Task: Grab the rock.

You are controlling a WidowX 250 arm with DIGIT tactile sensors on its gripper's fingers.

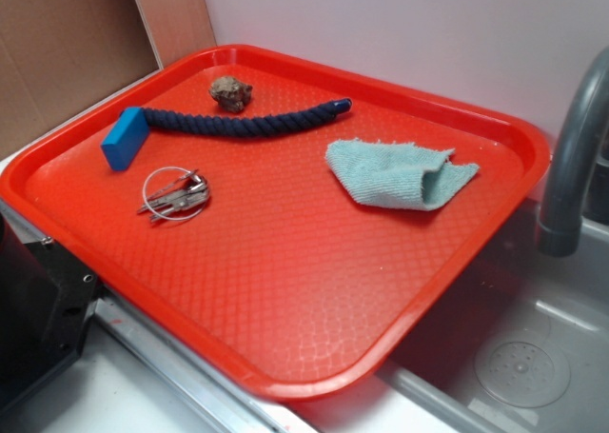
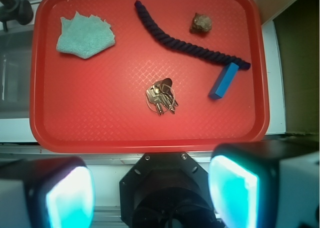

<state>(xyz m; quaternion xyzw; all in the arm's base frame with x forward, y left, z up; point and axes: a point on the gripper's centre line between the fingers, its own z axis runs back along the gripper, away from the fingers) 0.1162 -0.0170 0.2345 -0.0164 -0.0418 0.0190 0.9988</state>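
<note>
The rock [image 1: 231, 92], a small lumpy brown-grey stone, lies near the far edge of the red tray [image 1: 285, 357], just behind the dark rope. From the wrist view the rock [image 2: 201, 23] sits at the tray's upper right. My gripper [image 2: 152, 193] hangs high above the tray's near edge, far from the rock, its two pale-blue pads [image 2: 234, 193] wide apart with nothing between them. The gripper does not show in the exterior view.
On the tray lie a navy rope [image 1: 243, 122], a blue block [image 1: 126, 138] at its left end, a bunch of keys on a ring [image 1: 175, 195] and a teal cloth [image 1: 400, 172]. A grey faucet [image 1: 571, 157] and sink stand to the right.
</note>
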